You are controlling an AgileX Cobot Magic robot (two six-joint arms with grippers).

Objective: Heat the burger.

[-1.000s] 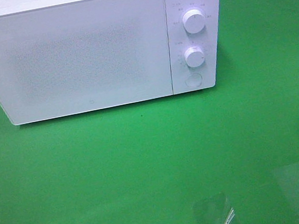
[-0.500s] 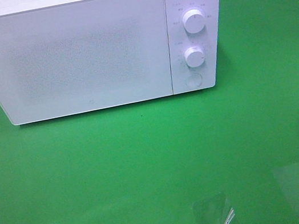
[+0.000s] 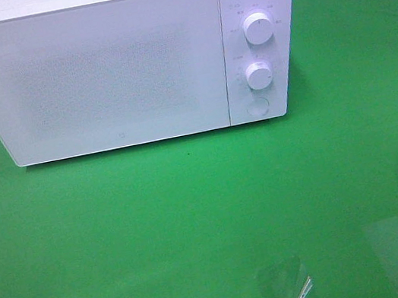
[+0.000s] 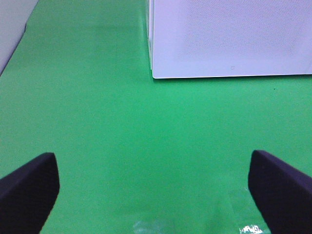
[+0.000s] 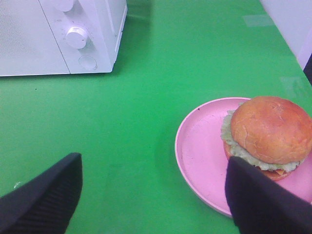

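Right gripper hovering with jaws spread wide, gripping nothing, over the green table. Just beside its one finger: burger sitting on the pink plate. Well ahead: white microwave, door shut. Left gripper likewise hanging spread and empty above bare green, microwave corner ahead.

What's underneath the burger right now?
The burger sits on a pink plate, toward one side of it, on the green table. Lettuce sticks out under the bun; the plate surface directly beneath it is covered.
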